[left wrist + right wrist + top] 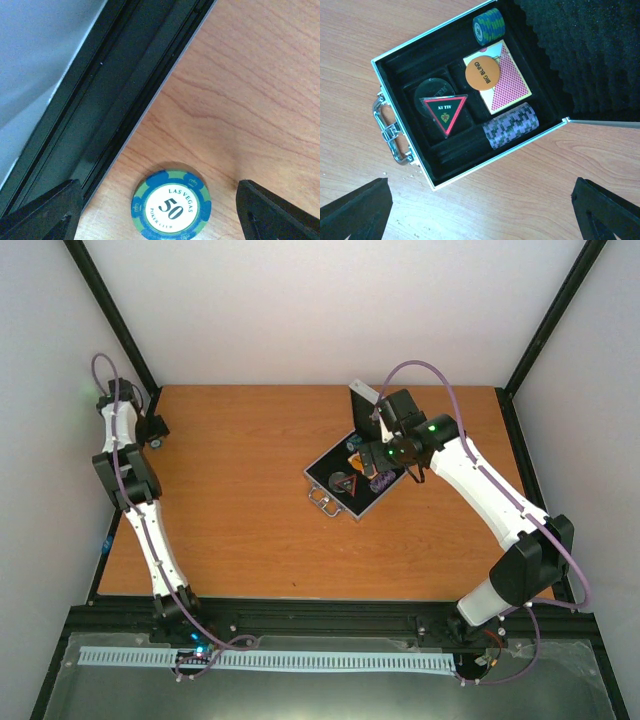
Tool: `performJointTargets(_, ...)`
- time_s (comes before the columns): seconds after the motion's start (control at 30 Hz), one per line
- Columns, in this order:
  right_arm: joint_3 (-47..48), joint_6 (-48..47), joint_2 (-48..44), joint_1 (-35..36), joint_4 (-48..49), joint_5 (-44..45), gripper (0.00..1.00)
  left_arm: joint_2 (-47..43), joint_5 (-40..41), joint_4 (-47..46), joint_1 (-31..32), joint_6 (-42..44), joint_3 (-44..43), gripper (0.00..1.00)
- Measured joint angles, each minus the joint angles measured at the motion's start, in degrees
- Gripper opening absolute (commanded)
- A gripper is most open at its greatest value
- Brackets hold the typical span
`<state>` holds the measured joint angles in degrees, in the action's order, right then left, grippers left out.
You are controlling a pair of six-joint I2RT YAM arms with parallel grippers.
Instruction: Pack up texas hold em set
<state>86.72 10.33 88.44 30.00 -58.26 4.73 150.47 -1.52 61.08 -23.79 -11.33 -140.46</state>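
The silver case (400, 52) lies open on the table with its foam-lined lid (585, 50) raised and its metal handle (387, 132) to the left. Inside are a pink-white card pack (507, 85) with an orange disc (481, 75) on it, a black-red triangle (445, 112) over a dark round disc (432, 90), a row of purple chips (512, 127) and a blue-green stack (487, 25). My right gripper (480, 200) hangs open above the case, holding nothing. At the table's far left corner, one blue-green "50" chip (171, 207) lies flat between the spread fingers of my open left gripper (157, 200), untouched.
A black frame rail (100, 100) runs along the table edge just left of the lone chip, with a white wall beyond it. Seen from above, the case (345, 480) sits right of centre on the wooden table (250, 520).
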Motion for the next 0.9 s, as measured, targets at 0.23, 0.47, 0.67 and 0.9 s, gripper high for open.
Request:
performJointTargets(0.23, 0.00, -0.02, 0.00, 0.00, 0.00, 0.44, 1.00, 0.44, -0.11, 0.26, -0.17, 0.02, 0.00, 0.86)
performJointTargets(0.47, -1.86, 0.00, 0.02, 0.00, 0.35, 0.42, 1.00, 0.46, -0.07, 0.26, -0.83, 0.11, 0.00, 0.80)
performJointTargets(0.67, -3.10, -0.02, 1.03, 0.00, 0.52, 0.42, 1.00, 0.55, -0.13, 0.26, -1.03, 0.24, 0.00, 0.79)
performJointTargets(0.9, -3.10, -0.02, 1.95, 0.00, 0.68, 0.39, 1.00, 0.98, -0.59, 0.17, -1.03, 0.37, -0.61, 0.69)
